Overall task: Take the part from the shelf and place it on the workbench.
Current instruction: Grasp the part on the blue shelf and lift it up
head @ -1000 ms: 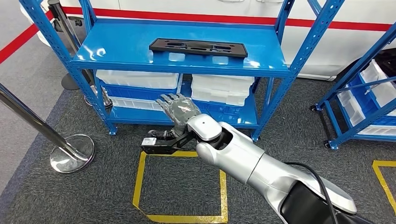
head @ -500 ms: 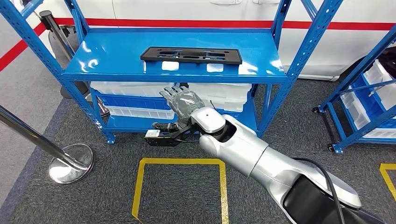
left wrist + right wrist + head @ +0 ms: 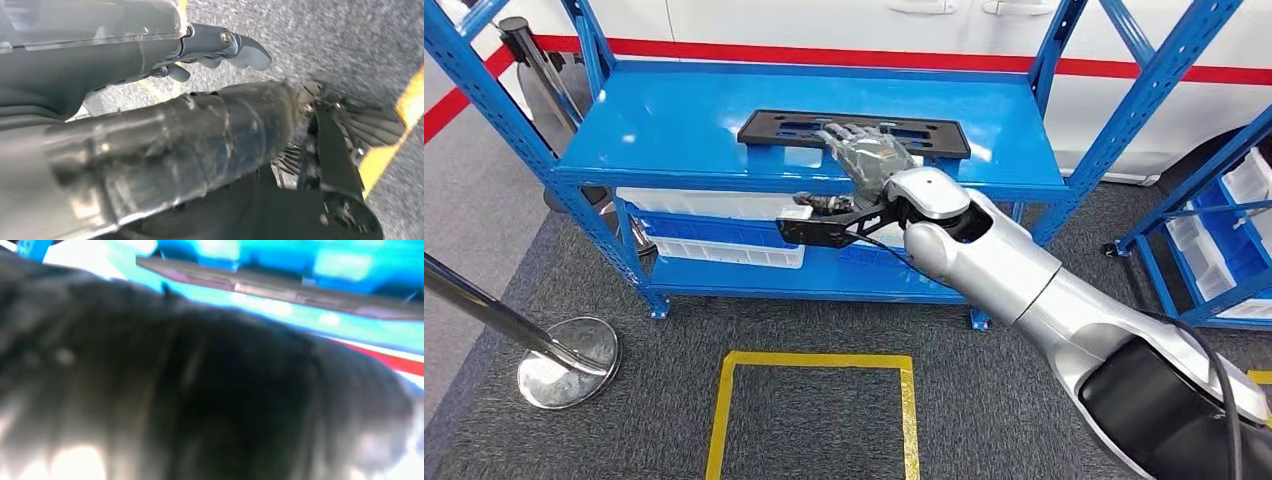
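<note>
Right hand point(image 3: 861, 152), fingers spread and holding nothing, hovers over the flat black part point(image 3: 794, 128) lying on the shelf point(image 3: 664, 130) top. Part appears rigid, light; best gripped along its near long edge.

I see white plastic bins point(image 3: 714, 250) stacked on the lower level, under the top deck. On the grey carpet floor point(image 3: 1044, 420) a yellow tape square point(image 3: 722, 420) lies near me. A chrome stanchion post point(image 3: 484, 310) with a round base leans at left. A second blue rack point(image 3: 1214, 240) stands to the right. Behind stands a white car with a red barrier belt in front.
</note>
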Controlling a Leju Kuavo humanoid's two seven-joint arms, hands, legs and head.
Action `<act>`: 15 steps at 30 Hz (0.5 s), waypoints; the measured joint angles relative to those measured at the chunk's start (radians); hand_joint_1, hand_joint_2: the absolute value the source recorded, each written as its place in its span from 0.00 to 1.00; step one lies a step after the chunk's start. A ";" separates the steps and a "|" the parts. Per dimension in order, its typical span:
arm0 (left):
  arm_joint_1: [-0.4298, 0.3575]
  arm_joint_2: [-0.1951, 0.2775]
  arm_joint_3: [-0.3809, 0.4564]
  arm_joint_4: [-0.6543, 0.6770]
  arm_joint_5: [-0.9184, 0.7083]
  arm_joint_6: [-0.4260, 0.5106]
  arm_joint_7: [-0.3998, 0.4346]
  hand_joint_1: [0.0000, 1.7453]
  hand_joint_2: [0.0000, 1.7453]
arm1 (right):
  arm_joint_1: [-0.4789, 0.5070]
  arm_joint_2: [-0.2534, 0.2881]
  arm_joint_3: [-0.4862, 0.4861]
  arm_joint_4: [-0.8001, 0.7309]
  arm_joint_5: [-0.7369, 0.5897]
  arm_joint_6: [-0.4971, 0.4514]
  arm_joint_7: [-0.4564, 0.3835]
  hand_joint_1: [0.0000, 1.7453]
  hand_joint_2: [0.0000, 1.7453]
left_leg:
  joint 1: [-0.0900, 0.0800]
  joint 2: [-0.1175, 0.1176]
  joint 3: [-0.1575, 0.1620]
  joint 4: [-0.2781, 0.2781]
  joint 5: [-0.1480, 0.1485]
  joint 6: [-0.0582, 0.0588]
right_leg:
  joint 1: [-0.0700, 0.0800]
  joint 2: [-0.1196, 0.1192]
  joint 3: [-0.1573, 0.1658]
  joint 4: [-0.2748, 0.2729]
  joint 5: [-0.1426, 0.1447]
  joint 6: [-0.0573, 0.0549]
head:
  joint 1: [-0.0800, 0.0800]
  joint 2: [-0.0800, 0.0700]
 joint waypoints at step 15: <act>-0.007 -0.003 -0.011 0.000 -0.002 -0.007 -0.014 0.00 0.00 | -0.024 -0.039 -0.015 -0.017 -0.017 0.000 0.012 0.00 0.00 | -0.005 0.000 -0.009 0.130 -0.120 -0.035 | 0.008 -0.005 -0.003 -0.182 0.191 -0.050 | -0.001 0.000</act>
